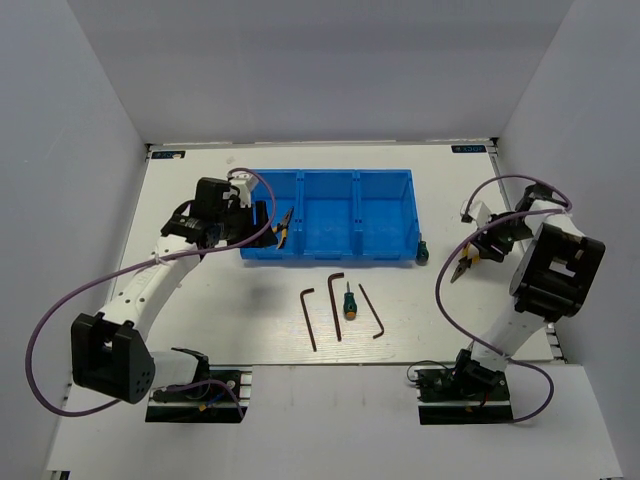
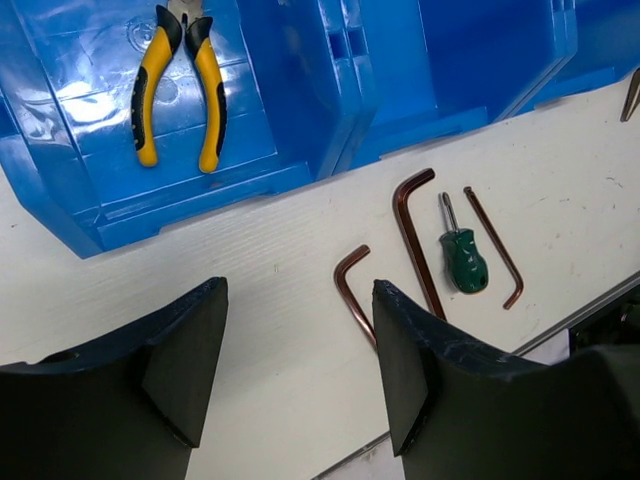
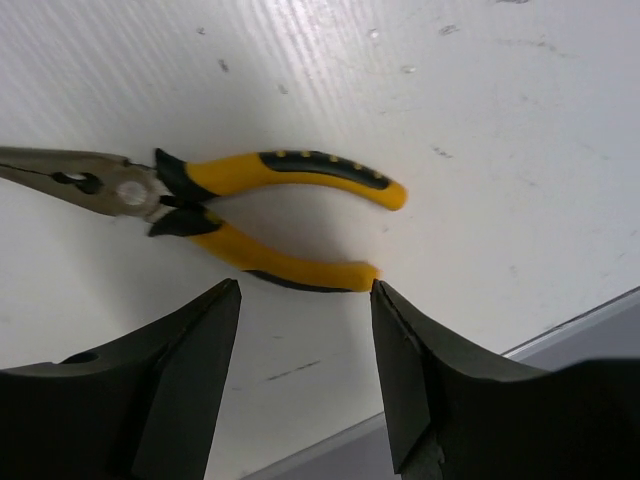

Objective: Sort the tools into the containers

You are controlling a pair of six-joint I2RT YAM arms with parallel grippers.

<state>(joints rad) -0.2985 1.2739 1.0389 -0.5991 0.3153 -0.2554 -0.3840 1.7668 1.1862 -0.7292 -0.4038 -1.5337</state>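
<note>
Pliers pickup, right arm. Your right gripper (image 3: 305,295) hangs spread and empty over the loose pliers (image 3: 280,165). They lie flat on the table (image 3: 480,90), nose to 9 o'clock and handles to 3 o'clock in the wrist view.

The fingers look set to close along the tool's length, so I'd turn the wrist a quarter. That way they pinch across both handles near the pivot. Drop straight down, clamp, then lift level, or the nose will probably swing.

From above, carry toward 10 o'clock to the bin (image 1: 330,255). Its left compartment holds matching pliers (image 2: 208,100), so that looks like the target. Your left gripper (image 2: 298,290) hovers by that compartment, spread and holding nothing, so mind a clash.

Looks: the loose pliers are long-nosed with a grey metal tip. The grips are yellow with black backs and splayed apart. They look slim, rounded and likely slippery.
</note>
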